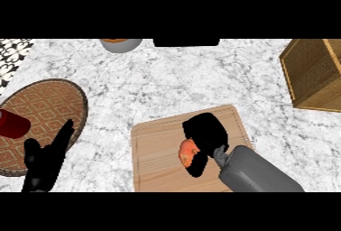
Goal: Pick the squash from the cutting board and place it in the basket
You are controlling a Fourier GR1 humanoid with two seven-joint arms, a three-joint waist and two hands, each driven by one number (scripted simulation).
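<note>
Marbled white table fills the view. At its left edge lies a round woven mat (47, 113), bearing a red cup (12, 123) at its outer side. Over the mat's near part the left robot hand (45, 158) rests with fingers straight and relaxed, holding nothing, evidently parked away from the work. Toward the near edge, right of centre, sits the wooden cutting board (156, 158). On it the right robot hand (206, 140) is curled over the orange squash (187, 151), fingers wrapped round it so that only a slice of its flank shows; the grasp appears set for lifting, and the squash seems not yet raised from the board. At the far edge stand a grey bowl (121, 44) and a black object (186, 42), both cut off by the view. At the far right corner stands the wicker basket (313, 74), well apart from the board. Bare table lies between them, so nothing seems to obstruct the carry.
</note>
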